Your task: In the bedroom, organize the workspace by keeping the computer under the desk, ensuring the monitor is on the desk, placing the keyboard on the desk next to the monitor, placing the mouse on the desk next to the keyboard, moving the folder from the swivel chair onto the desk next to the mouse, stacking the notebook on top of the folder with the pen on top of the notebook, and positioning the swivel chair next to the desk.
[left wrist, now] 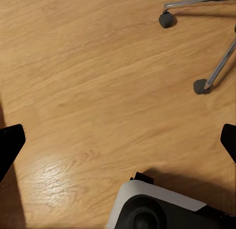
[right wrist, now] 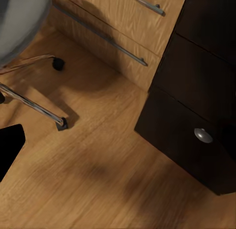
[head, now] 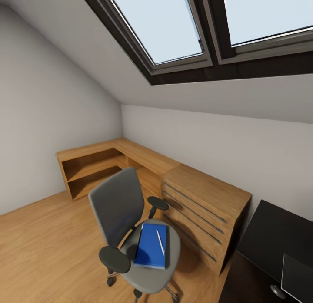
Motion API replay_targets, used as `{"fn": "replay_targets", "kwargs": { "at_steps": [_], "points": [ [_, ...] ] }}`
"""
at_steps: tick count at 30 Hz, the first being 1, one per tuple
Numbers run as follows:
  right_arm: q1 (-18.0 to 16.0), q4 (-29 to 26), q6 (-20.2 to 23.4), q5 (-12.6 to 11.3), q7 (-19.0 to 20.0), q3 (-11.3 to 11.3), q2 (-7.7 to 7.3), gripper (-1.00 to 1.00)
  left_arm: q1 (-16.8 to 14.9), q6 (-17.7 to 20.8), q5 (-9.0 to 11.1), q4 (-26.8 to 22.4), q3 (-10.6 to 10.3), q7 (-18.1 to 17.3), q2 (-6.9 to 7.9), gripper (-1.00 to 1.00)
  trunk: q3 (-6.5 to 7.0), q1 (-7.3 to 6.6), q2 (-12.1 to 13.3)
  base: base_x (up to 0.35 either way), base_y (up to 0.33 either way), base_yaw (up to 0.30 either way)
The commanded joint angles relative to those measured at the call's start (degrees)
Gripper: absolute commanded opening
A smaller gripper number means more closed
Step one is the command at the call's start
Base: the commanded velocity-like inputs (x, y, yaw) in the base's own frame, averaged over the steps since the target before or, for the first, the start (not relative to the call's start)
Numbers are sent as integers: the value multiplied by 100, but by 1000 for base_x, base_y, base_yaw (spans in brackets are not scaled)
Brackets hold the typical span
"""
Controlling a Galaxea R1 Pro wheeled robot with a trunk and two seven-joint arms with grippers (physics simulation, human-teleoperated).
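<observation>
We judge we are approaching the swivel chair [head: 130, 225], whose seat carries the folder [head: 151, 245] and pen [head: 160, 242], beyond our left hand [left wrist: 118, 140], spread wide and empty; the right hand's opening we cannot tell.

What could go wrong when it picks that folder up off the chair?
The pen lies loose on the folder, so tilting the folder could roll it onto the floor. The swivel chair stands on castors and may roll or turn if pushed, possibly into the wooden drawer chest close beside it.
</observation>
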Motion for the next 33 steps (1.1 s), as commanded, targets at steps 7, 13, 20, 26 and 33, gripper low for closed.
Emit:
{"fn": "replay_targets", "kwargs": {
  "at_steps": [7, 13, 20, 26, 33],
  "points": [
    [-11, -493, -18, 16, -66, 48, -23, 100, 2, 928, -4, -838, -38, 108, 369, 100, -16, 2, -9, 0, 0, 117],
    [-40, -803, -3, 27, -72, 48, -14, 100, -8, 2075, 44, -1885, 120, 117, 691, 100, -16, 2, -9, 0, 0, 19],
    [-683, -1170, 629, 22, -85, 48, -6, 100, -39, 2984, 226, -3420, 1317, 102, 945, 100, -17, 2, -9, 0, 0, 2],
    [-1755, -1358, 2097, 14, -79, 48, 15, 100, -55, 4090, 234, -4841, 2335, 88, 1003, 100, -17, 2, -9, 0, 0, 0],
    [-2806, -1562, 4254, -26, -46, 47, 73, 100, -58, 4518, 210, -5408, 2740, 71, 1044, 100, -17, 2, -9, 0, 0, 0]
  ]
}}
